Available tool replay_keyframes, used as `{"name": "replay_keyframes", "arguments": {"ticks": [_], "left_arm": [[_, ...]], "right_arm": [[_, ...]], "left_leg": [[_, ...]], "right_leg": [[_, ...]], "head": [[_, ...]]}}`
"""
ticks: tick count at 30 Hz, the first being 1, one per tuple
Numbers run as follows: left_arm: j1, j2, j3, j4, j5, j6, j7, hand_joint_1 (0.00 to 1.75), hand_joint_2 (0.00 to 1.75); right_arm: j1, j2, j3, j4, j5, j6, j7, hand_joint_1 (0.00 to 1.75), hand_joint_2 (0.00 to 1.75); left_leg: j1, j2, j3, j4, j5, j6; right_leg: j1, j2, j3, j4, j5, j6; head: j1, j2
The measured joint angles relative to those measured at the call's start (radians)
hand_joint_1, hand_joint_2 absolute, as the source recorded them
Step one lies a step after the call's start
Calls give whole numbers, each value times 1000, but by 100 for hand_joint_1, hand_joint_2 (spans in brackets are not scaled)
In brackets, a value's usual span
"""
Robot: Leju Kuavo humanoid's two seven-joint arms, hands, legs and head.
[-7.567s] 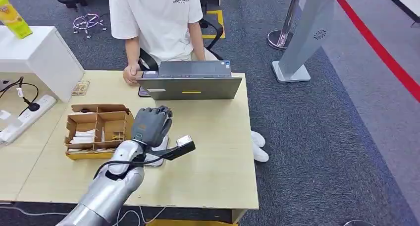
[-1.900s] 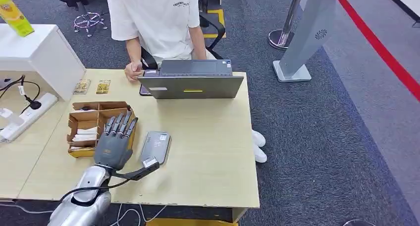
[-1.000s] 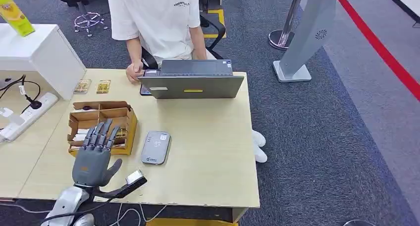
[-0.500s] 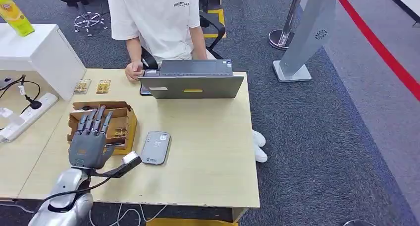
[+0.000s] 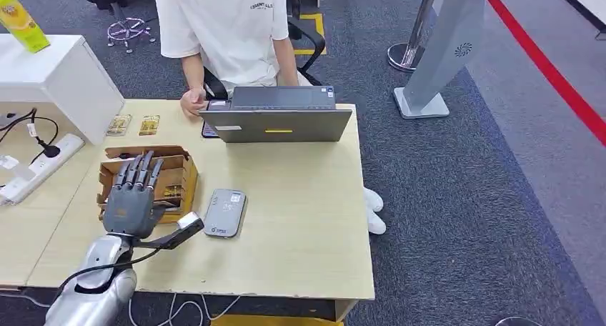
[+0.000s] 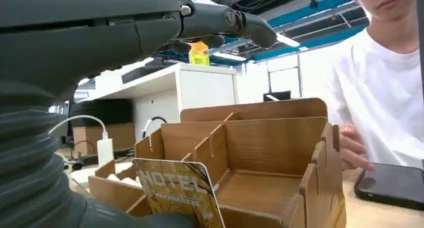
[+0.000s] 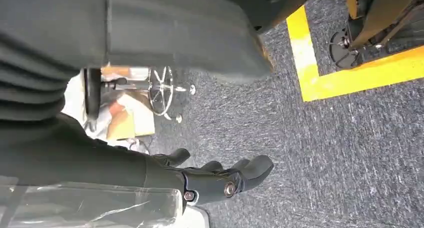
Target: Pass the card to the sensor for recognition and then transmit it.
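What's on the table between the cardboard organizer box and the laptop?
Nothing: in the head view, the desk between the cardboard organizer box and the laptop is bare wood. The card reader lies nearer the robot.

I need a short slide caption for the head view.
Left hand hovers over the cardboard organizer, beside the card sensor.
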Motion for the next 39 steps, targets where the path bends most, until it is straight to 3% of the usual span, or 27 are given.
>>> {"name": "replay_keyframes", "arguments": {"ticks": [2, 3, 26, 35, 39], "left_arm": [[0, -1, 0, 2, 0, -2, 0, 3, 175], [0, -2, 0, 3, 0, -4, 0, 175, 175], [14, 8, 0, 8, 53, -116, -30, 175, 175], [17, 6, 0, 5, 69, -93, -40, 175, 175], [50, 7, 0, -88, 92, -67, -71, 175, 175]], "right_arm": [[0, 0, 2, 0, -1, 0, 0, 0, 175], [0, 0, 2, 0, -1, -1, 0, 0, 175], [0, 0, 5, 0, 2, -7, 3, 0, 175], [0, 0, 5, 0, 0, -7, 3, 0, 175], [1, 0, 5, 0, -10, -11, 9, 0, 175]], "left_leg": [[0, 0, 0, 0, 0, 0], [0, 0, 0, 0, 0, 0], [0, 0, 0, 0, 1, 0], [0, 0, 0, 0, 1, 0], [0, 0, -1, 0, 1, 0]], "right_leg": [[0, 0, 0, 0, 0, 0], [0, 0, 0, 0, 0, 0], [0, 0, 0, 0, 0, 0], [0, 0, 0, 0, 0, 0], [0, 0, -1, 0, 0, 0]], "head": [[0, 0], [0, 0], [0, 0], [0, 0], [0, 0]]}}
